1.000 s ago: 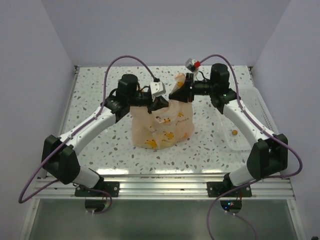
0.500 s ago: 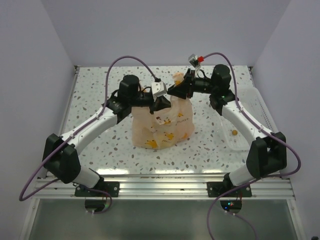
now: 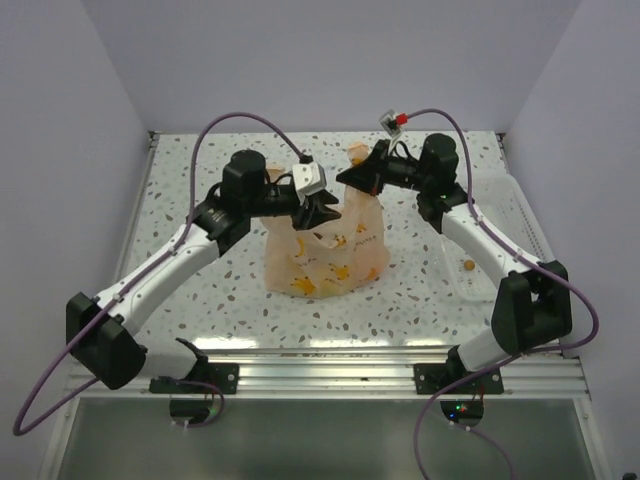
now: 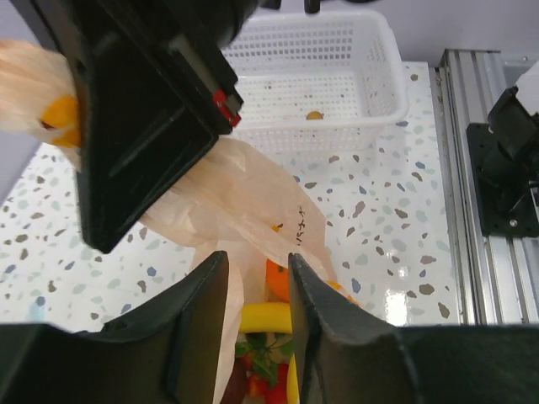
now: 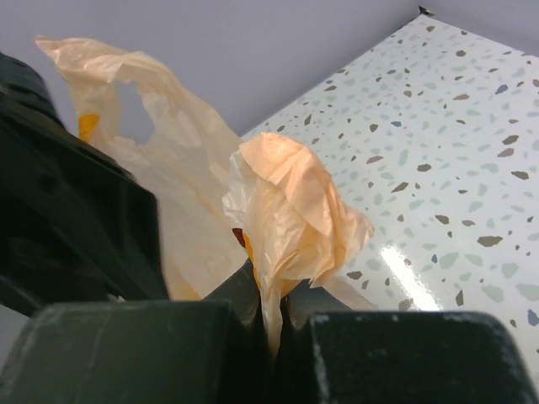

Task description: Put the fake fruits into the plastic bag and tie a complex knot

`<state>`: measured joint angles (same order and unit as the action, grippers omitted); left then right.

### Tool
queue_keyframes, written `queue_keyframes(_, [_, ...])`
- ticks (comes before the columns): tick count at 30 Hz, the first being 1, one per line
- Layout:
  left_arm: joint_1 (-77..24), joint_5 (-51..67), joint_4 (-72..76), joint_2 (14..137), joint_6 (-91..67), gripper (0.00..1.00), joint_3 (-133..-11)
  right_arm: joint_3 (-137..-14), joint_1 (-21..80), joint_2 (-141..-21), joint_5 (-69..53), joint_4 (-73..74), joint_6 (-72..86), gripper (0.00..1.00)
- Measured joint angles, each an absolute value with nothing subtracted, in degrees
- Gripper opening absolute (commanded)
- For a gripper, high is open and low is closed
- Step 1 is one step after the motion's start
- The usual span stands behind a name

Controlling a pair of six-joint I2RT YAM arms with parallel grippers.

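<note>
Peach bag (image 3: 325,255) stands mid-table (image 3: 200,290), upright, between both arms. R gripper (image 3: 352,178) is at its top far side, clenched. In the R wrist view a bunched handle (image 5: 295,210) comes straight out of the seam between the closed fingers, and the 2nd handle loop (image 5: 126,80) hangs free behind. L gripper (image 3: 320,212) sits over the bag mouth on the near-left. Its jaws are a narrow gap apart and grip nothing firmly; bag film lies along the inner face of one finger (image 4: 206,320).

White mesh tray (image 3: 520,215) is by the R edge, well apart from the bag, w/ one small orange piece (image 3: 467,265) on its floor.

Fruits (image 4: 268,337) are inside the bag, seen thru the L jaw gap: a banana (image 4: 265,316), an orange (image 4: 276,282) just behind it, and red + green bits below. Yellow shapes are printed on the film in the top view.

Small black print (image 4: 301,227) runs down the bag wall, too small to read.
</note>
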<state>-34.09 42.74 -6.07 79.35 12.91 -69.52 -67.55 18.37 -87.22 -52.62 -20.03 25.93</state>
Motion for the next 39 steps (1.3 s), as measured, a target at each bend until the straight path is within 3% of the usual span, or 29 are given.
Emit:
queue_keyframes(3, [-33.5, 40.8, -5.4, 74.4, 10.0, 0.50, -69.7, -66.9, 18.4, -87.2, -51.5, -19.3, 24.0, 0.00])
queue_keyframes(6, [-32.8, 38.7, -3.8, 72.8, 6.4, 0.51, -72.2, -66.6, 18.5, -86.9, -52.2, -18.7, 21.6, 0.00])
queue_keyframes(19, [-32.4, 36.2, 2.9, 85.1, -6.2, 0.57, -80.1, -66.3, 20.2, -85.0, -61.9, -17.7, 13.6, 0.00])
queue_keyframes(20, [-32.4, 36.3, 3.2, 85.7, -6.9, 0.53, -80.6, -66.3, 20.2, -84.7, -62.3, -17.5, 13.0, 0.00])
queue_keyframes(21, [-32.4, 36.5, 3.5, 86.2, -7.7, 0.44, -81.1, -66.2, 20.3, -84.5, -62.7, -17.2, 12.4, 0.00])
queue_keyframes(24, [-32.3, 37.9, 4.7, 87.2, -9.7, 0.36, -82.0, -66.2, 20.4, -84.1, -62.8, -16.8, 11.4, 0.00])
queue_keyframes(26, [-32.3, 38.8, 5.6, 87.5, -10.9, 0.23, -82.1, -66.2, 20.4, -83.9, -62.8, -16.7, 10.8, 0.00])
queue_keyframes(28, [-32.3, 39.4, 6.3, 87.8, -12.1, 0.03, -82.1, -66.0, 20.4, -83.9, -62.7, -16.8, 10.4, 0.00])
queue_keyframes(29, [-32.2, 40.1, 6.5, 88.0, -12.8, 0.00, -82.1, -65.9, 20.4, -83.9, -62.7, -16.7, 10.3, 0.00])
queue_keyframes(34, [-31.8, 42.1, 7.9, 88.3, -14.9, 0.00, -82.1, -65.5, 20.4, -83.9, -62.1, -16.9, 10.0, 0.02])
queue_keyframes(39, [-30.1, 43.8, 10.4, 88.3, -18.3, 0.00, -82.1, -62.9, 20.6, -83.8, -59.3, -20.5, 11.7, 0.16])
